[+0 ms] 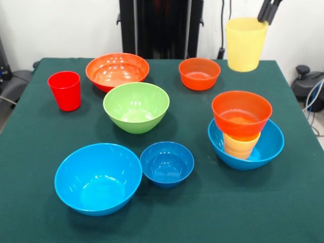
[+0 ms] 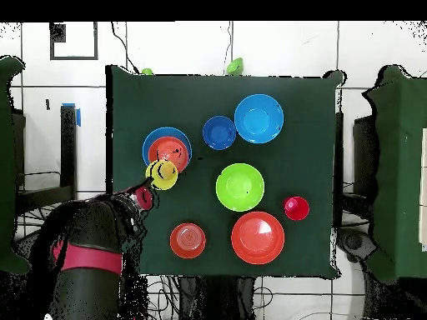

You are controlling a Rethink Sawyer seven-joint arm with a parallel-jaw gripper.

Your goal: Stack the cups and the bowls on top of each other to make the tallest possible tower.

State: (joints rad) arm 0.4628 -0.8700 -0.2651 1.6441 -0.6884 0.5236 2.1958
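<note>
My gripper (image 1: 265,16) is shut on the rim of the pale yellow cup (image 1: 245,44) and holds it upright in the air, beyond the tower. The cup also shows in the overhead view (image 2: 162,174), beside the tower (image 2: 168,150). The tower (image 1: 241,126) is a large light-blue bowl (image 1: 271,144) holding the yellow-orange nested cups (image 1: 241,144), with a small orange bowl (image 1: 241,111) on top. Loose on the table are a red cup (image 1: 65,90), a large orange bowl (image 1: 117,71), a small orange bowl (image 1: 199,73), a green bowl (image 1: 136,106), a second large light-blue bowl (image 1: 98,177) and a small dark blue bowl (image 1: 167,163).
The table has a dark green cloth (image 1: 202,212). My arm (image 2: 92,242) reaches in from the table's corner in the overhead view. The robot's black pedestal (image 1: 161,28) stands behind the far edge. Cables and a chair base (image 1: 309,83) lie off the right side.
</note>
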